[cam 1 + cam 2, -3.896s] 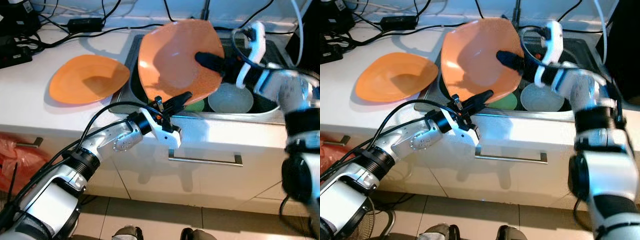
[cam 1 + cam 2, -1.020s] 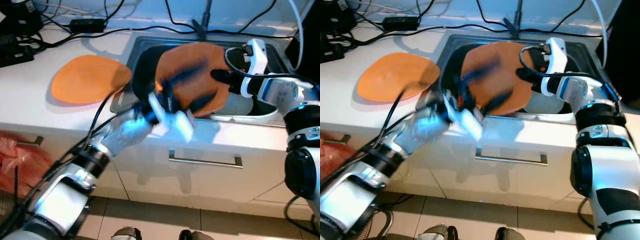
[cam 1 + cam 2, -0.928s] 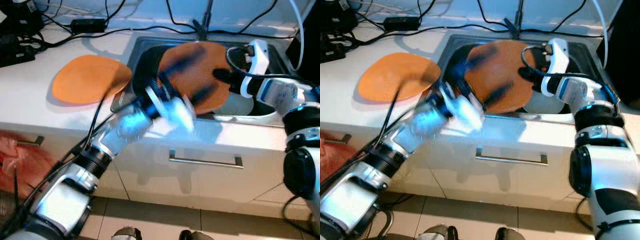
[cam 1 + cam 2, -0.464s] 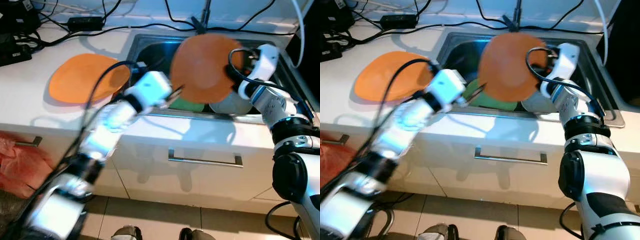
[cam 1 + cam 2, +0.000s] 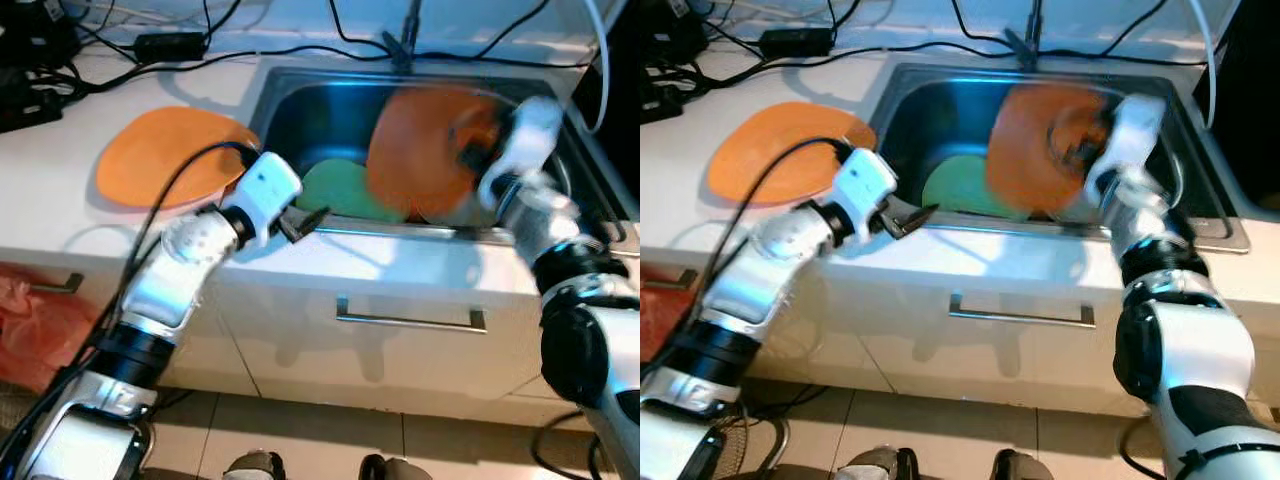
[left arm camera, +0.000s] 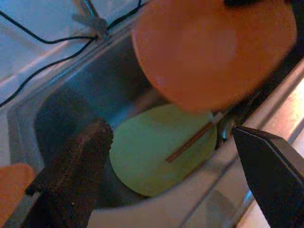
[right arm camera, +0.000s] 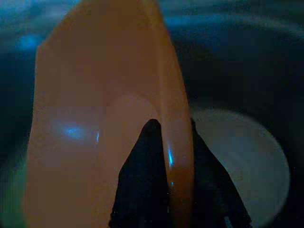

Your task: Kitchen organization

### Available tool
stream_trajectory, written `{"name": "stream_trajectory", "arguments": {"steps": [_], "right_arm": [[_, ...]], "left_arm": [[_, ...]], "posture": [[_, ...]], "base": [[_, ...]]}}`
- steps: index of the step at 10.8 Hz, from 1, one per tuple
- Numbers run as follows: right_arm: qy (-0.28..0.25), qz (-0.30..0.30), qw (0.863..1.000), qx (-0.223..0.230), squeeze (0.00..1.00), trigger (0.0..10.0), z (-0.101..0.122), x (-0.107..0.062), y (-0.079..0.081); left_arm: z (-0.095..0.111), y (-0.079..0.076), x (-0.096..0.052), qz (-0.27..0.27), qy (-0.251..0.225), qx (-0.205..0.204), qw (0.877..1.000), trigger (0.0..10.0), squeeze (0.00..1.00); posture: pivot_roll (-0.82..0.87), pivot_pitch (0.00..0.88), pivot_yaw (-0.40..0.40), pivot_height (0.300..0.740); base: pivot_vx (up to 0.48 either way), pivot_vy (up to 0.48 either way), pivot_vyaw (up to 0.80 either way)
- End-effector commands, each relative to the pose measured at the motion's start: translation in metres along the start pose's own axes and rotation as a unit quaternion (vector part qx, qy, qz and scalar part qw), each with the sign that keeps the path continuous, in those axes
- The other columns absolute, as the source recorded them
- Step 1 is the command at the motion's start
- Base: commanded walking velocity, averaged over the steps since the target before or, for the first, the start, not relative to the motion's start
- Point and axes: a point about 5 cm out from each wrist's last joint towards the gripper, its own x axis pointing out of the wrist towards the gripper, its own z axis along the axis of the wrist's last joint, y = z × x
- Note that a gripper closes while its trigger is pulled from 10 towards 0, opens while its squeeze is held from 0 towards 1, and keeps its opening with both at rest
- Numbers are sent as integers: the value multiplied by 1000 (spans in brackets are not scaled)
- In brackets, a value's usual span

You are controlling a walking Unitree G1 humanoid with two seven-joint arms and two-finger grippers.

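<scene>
Inspector A: Right gripper (image 7: 166,142) is clamped on the rim of the orange plate (image 5: 420,150), one finger on each face, as the right wrist view shows. The plate stands on edge over the right half of the sink (image 5: 300,100), its image blurred.

Inspector B: And the other arm?

Inspector A: Left gripper (image 5: 300,222) hangs at the front lip of the sink with its fingers spread wide and nothing between them. The left wrist view looks past them onto a green plate (image 6: 161,147) lying flat in the sink bottom, with a thin stick, possibly a chopstick (image 6: 190,141), across it.

Inspector B: Anything else of note?

Inspector A: A pale round dish (image 7: 247,156) lies in the sink behind the held plate. A second orange plate (image 5: 170,155) rests on the white surface (image 5: 60,200) left of the sink. Cables (image 5: 130,60) run along the back.

Inspector B: Handling assessment?

Inspector A: In my judgement the orange plate is stiff, smooth and probably breakable. A pinch at one rim point leaves it free to swing, so it could slip or strike the steel wall. A hold deeper over the rim, or a second grip opposite, looks safer. The green plate lies flat; its raised edge nearest the front lip appears the only purchase
</scene>
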Motion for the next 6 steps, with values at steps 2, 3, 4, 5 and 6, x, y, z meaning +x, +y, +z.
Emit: {"name": "stream_trajectory", "arguments": {"steps": [2,3,4,5,6], "right_arm": [[25,9,999,-43,0,0,-6,-1,-4],[33,6,998,-60,0,0,-7,-2,-6],[39,4,996,-75,0,0,-8,-1,-6],[44,7,994,-95,0,0,-10,-2,-6],[57,3,993,-107,0,0,-14,-3,-10]], "left_arm": [[4,-2,-7,-38,23,4,999,10000,1000],[5,-3,-10,-49,29,3,998,10000,1000],[5,-3,-13,-52,35,4,998,10000,1000],[5,-1,-15,-49,40,1,998,10000,1000],[6,-1,-16,-50,46,-1,998,10000,1000]], "posture": [[93,133,21,740],[102,138,26,740],[112,142,30,740],[122,147,33,740],[135,153,30,740]], "base": [[0,0,0],[0,0,0],[0,0,0],[0,0,0],[0,0,0]]}}
